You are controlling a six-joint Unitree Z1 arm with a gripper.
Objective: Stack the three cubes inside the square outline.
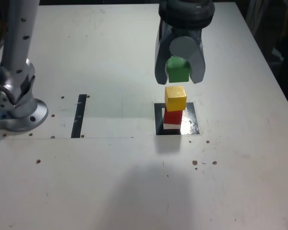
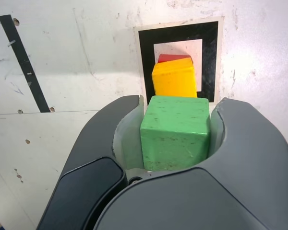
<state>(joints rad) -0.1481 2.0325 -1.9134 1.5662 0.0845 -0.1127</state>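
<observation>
Green cube (image 2: 175, 132) sat pinched between the two dark fingers (image 2: 252, 143) of the gripper (image 1: 179, 72), so the jaws were clamped on it from both sides, and it was up in the air rather than resting on anything. From the exterior view you could see a small gap between its underside and the yellow cube (image 1: 175, 97) right below it, so not touching. Yellow one was sitting on top of the red cube (image 1: 172, 118), a bit twisted compared to it, and in the wrist view only a sliver of red (image 2: 174, 58) peeked out past the yellow (image 2: 175, 79). That two-block pile stood inside the square outline (image 1: 158, 120), the black frame with the white middle, kind of toward the side nearest the exterior view's left. Further out, a thin black strip (image 1: 79, 115) lay flat on the white table (image 1: 134, 182), well apart from the frame toward the exterior view's left, same strip showing in the wrist view (image 2: 25, 64). Past that, the arm's silver base (image 1: 17, 103) stood near the table's edge. Tabletop had little screw holes and dark specks scattered around, plus a soft shadow in front of the frame.
</observation>
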